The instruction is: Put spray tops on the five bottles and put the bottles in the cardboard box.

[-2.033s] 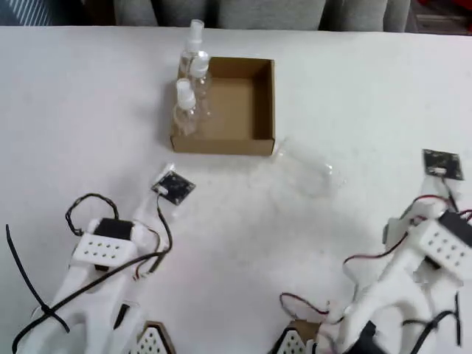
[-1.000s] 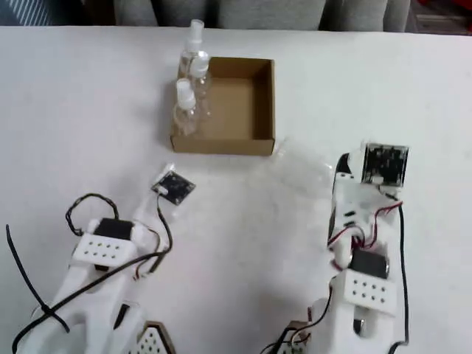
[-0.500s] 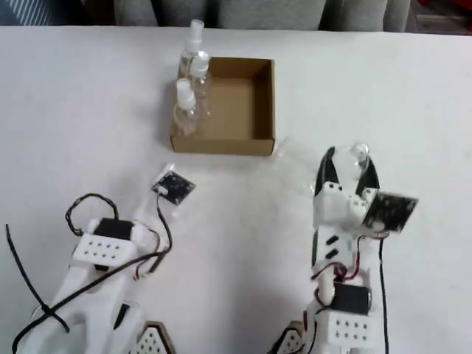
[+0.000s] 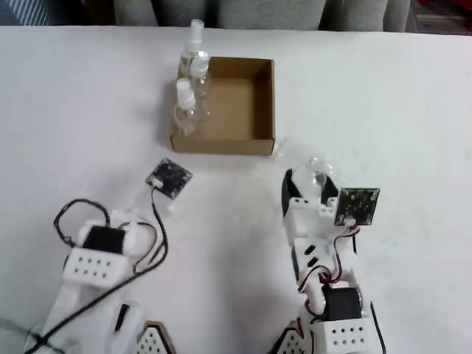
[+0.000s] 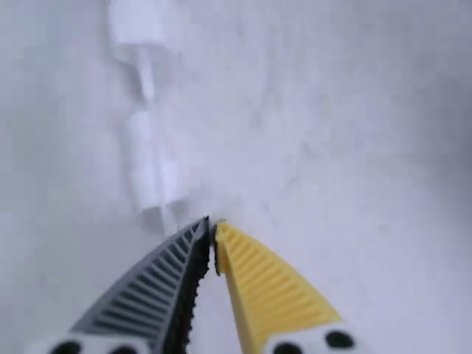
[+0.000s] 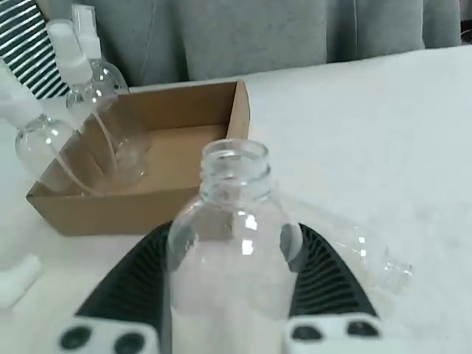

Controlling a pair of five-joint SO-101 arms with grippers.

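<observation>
Your left gripper (image 5: 212, 228) is sitting with its jaws pressed together, gripping nothing. Its tip is pointing down at the table (image 4: 88, 96) in front of the cardboard box (image 4: 221, 142), off its front-left corner. Just past that tip, white spray tops (image 5: 150, 166) are lying on the table, too blurred to count.

Your right gripper (image 6: 232, 254) is clamping a clear bottle (image 6: 234, 177) by the body, one finger on each side. It is holding it in front of the box's front-right corner, apart from the box. That bottle is standing roughly upright in the jaws, neck open, wearing no spray top.

A second open bottle (image 6: 369, 254) is lying on its side just past the held one, off the box's front-right corner. A loose spray top (image 6: 16, 280) is lying in front of the box's front-left corner.

The box is sitting open, most of its floor bare. Three bottles wearing spray tops are standing along the box's left wall: the near capped bottle (image 4: 185, 110), the middle capped bottle (image 4: 199, 77), and the far capped bottle (image 4: 193, 44) at the back-left corner. You cannot tell which of them are standing inside the wall and which outside.
</observation>
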